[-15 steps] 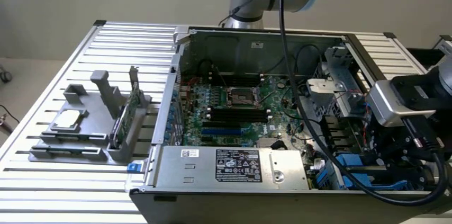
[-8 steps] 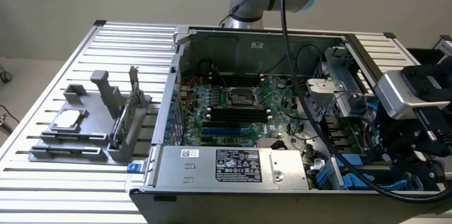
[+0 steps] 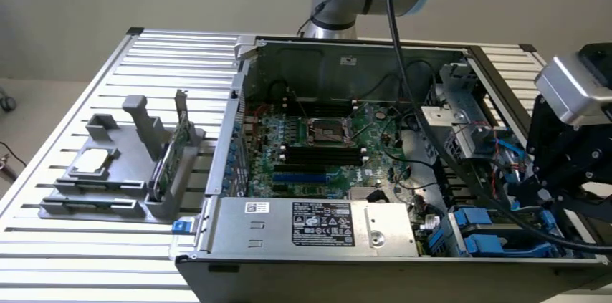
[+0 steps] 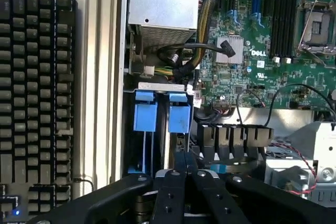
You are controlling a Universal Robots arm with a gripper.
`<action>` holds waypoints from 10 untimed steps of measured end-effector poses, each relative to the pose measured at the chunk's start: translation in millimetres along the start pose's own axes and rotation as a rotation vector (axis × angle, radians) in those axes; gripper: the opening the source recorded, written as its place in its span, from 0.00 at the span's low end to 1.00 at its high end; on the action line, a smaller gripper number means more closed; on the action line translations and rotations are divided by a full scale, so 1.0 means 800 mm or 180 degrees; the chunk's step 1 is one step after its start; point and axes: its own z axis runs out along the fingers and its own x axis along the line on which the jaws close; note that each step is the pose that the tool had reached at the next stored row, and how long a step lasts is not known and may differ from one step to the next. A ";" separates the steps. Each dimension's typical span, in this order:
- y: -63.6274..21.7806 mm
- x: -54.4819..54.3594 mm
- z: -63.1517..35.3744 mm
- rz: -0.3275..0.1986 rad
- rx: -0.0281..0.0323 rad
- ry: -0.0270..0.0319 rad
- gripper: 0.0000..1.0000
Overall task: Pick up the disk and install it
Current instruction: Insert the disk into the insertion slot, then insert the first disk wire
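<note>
My gripper [image 4: 186, 158] is shut, its two black fingers pressed together with nothing between them. It hangs just over the drive bay at the case's corner, on the exterior view's right [image 3: 540, 192]. In the bay stand two edge-on units with blue plastic ends [image 4: 145, 117] [image 4: 179, 118], also seen as blue pieces [image 3: 475, 225] at the case's near right corner. A thin silver edge [image 4: 167, 145] shows between them. The disk sits among these, with its labelled face hidden, and I cannot tell which unit it is. The fingertips are close to the blue ends, but contact cannot be told.
The open computer case [image 3: 239, 88] lies on a slatted table with its motherboard [image 3: 316, 138] and power supply [image 3: 316, 224] exposed. A grey fixture [image 3: 115, 195] on the exterior view's left holds a silver chip [image 3: 96, 162] and a green card [image 3: 177, 149]. A keyboard [image 4: 37, 103] lies beside the case. A black cable [image 3: 406, 81] crosses it.
</note>
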 end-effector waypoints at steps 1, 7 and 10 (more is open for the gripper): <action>0.000 0.000 0.000 -0.0001 0.0004 -0.0002 0.11; 0.000 0.000 0.000 0.0000 0.0004 -0.0001 0.11; 0.000 0.000 0.000 0.0000 0.0004 -0.0001 0.11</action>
